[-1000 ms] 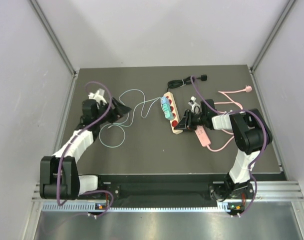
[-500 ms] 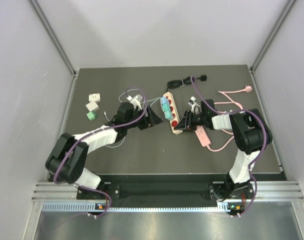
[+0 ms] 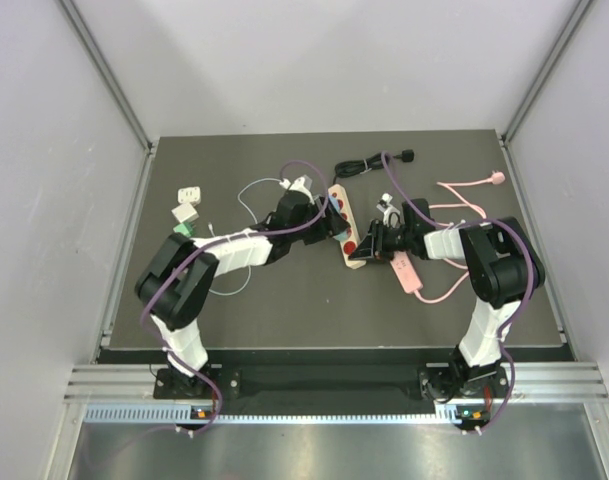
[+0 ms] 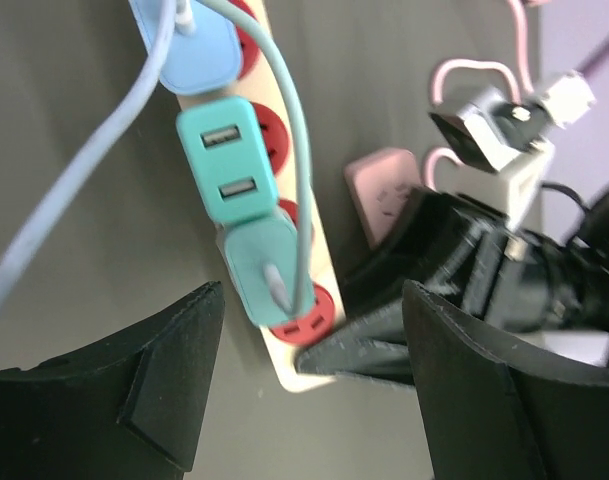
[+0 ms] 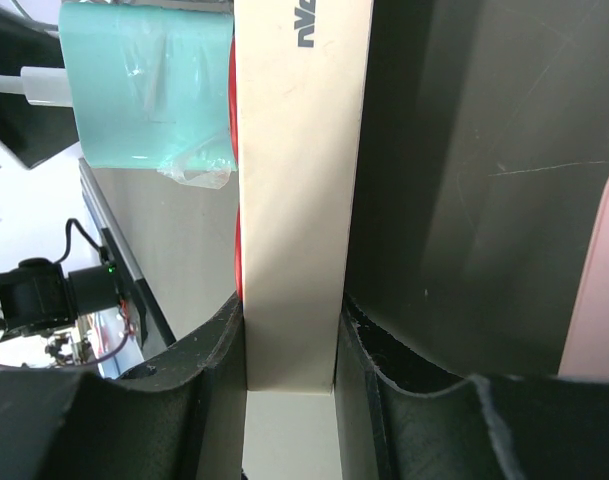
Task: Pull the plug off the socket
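Note:
The socket is a cream power strip with red outlets (image 3: 350, 240) lying mid-table. In the left wrist view three things sit in the strip (image 4: 302, 375): a pale blue plug (image 4: 199, 50), a teal USB adapter (image 4: 229, 165) and a teal plug (image 4: 262, 268) with a pale cable. My left gripper (image 4: 314, 400) hangs open just above the strip's middle, one finger on each side, touching nothing. My right gripper (image 5: 289, 400) is shut on the strip's near end (image 5: 296, 200), its fingers (image 4: 424, 270) clamping the outlet face and the underside. The teal plug (image 5: 144, 90) shows beyond them.
A pink adapter (image 3: 406, 272) with its pink cable lies right of the strip. A black cable (image 3: 369, 163) runs off the strip's far end. Pale cable loops (image 3: 246, 195) trail left. Small white and green adapters (image 3: 187, 216) sit at the far left.
My left arm swung from the table's left side across to the power strip, leaving the small adapters behind. Its jaws narrowed slightly. The right gripper kept its hold.

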### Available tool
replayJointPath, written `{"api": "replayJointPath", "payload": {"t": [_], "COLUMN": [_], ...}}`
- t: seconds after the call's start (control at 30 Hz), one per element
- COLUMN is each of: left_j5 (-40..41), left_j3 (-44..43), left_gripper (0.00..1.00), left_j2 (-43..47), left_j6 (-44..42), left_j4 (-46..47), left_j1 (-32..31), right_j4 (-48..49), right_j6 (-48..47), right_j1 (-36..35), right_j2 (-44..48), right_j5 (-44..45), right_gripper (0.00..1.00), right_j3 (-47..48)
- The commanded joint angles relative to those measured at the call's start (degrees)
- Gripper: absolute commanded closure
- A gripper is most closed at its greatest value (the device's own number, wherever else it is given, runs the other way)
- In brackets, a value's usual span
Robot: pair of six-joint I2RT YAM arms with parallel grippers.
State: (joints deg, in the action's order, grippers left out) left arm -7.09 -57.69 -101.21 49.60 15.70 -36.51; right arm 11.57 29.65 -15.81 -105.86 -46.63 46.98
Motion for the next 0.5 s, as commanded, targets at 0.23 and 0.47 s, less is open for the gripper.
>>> {"api": "replayJointPath", "payload": {"t": [0.23,0.47], "left_j5": [9.90,12.01], "left_j3": [-8.84,-12.35], "left_gripper": [0.32,0.40], "left_j2": [-6.36,-9.36], "left_j6": [0.84,1.90], "left_j4": [-7.35,-10.25], "left_j1": [-1.54,-2.25], "right_j4": [3.81,3.81], "right_j6": [-3.63,-3.55], "right_j1": [0.26,0.34], "right_j2": [-1.27,-1.01], "right_j5": [-0.57,-0.21], "right_gripper": [1.00,1.00], "right_j3": [1.97,1.89]}}
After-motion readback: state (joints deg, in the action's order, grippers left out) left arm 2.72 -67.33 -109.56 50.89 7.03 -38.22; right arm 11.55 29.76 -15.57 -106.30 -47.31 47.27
